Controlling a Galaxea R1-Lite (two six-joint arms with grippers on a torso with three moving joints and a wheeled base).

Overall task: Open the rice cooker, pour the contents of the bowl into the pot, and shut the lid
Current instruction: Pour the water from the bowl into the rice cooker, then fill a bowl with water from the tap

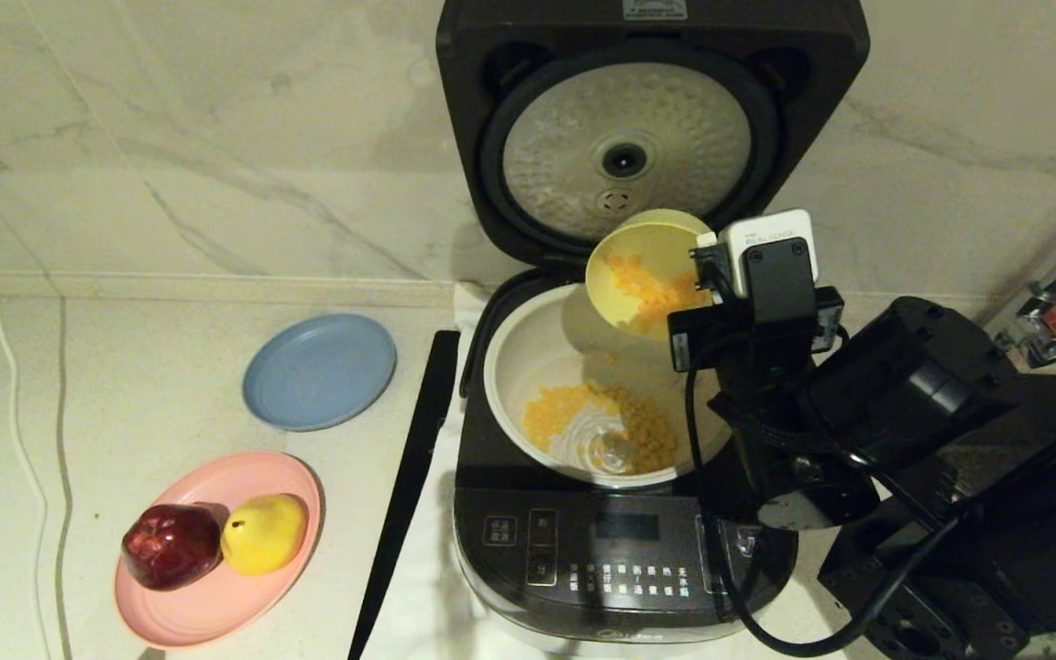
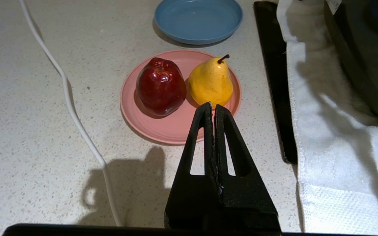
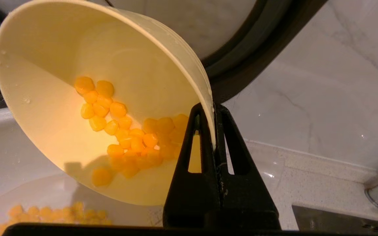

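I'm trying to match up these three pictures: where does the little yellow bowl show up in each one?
Head view: bowl tilted above the pot, right of centre, held by the right tool.
Left wrist view: not in it.
Right wrist view: fills the upper left, rim pinched by the tool.
Shared landmark: kernels in the pot, seen in both.

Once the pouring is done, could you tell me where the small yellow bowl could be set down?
Bare counter lies left of the round blue plate and pink plate, towards the white cable. The blue plate itself is empty. The pink one is crowded with fruit.
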